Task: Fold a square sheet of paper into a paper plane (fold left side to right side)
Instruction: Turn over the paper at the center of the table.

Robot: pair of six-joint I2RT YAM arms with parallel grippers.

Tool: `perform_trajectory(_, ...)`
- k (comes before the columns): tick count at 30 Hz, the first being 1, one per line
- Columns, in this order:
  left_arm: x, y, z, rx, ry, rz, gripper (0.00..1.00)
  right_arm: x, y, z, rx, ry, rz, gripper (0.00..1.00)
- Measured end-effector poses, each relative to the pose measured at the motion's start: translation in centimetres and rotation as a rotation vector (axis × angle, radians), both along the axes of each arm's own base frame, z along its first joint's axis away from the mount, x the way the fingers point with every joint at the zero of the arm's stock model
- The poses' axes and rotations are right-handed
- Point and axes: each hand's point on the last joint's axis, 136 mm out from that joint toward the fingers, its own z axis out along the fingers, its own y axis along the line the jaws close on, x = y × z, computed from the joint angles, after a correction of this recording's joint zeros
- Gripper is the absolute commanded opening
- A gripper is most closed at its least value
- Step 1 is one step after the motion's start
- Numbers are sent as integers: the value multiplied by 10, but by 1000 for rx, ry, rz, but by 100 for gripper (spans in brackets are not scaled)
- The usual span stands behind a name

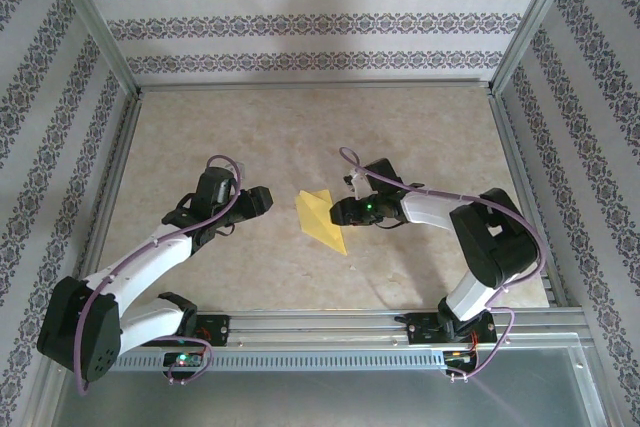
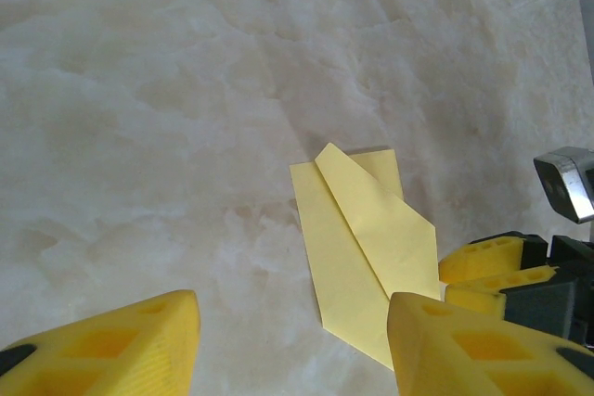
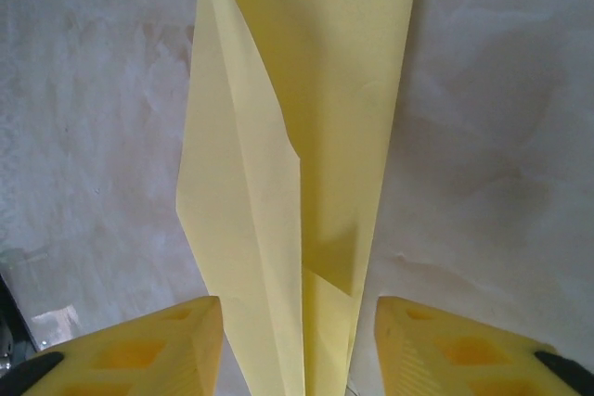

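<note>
We see the square sheet of paper (image 1: 322, 217), part-folded, flat on the table (image 1: 430, 127) between the arms, long axis running across in front of the right fingers (image 3: 158, 350), which are partway along its right long edge, spread and empty; left fingers (image 2: 121, 350) also spread, empty, farther off.

The sheet of paper (image 3: 316, 90) is thin, matt yellow paper, sharply creased. The table (image 1: 230, 137) top is smooth, marbled beige with a faint sheen. The right gripper (image 3: 299, 350) has fingers (image 3: 139, 350) of matt yellow plastic. The rail (image 1: 330, 325) across the lower frame is brushed metal. The right arm (image 1: 430, 209) shell is glossy white plastic.
</note>
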Motion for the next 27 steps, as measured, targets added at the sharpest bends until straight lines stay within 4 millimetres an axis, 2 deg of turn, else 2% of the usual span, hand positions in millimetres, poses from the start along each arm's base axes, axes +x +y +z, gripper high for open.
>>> perform_trajectory(5,0,0,-2,2,7,0,56,2,4,0,22,6,-2,26)
perform_trajectory(12,0,-1,-5,3,16,-3,56,0,9,-3,38,25,3,19)
perform_trajectory(16,0,-1,-5,-1,18,-6,57,0,11,-4,45,29,7,8)
perform_trajectory(19,0,-1,-4,-12,21,-5,58,1,11,-2,50,32,3,3)
perform_trajectory(22,1,-2,2,-38,7,-5,62,3,12,9,66,6,1,0)
perform_trajectory(24,3,-3,11,-70,-16,-8,63,6,13,28,91,-40,1,0)
perform_trajectory(27,4,-9,34,-144,-76,-33,63,11,13,66,145,-135,-3,0)
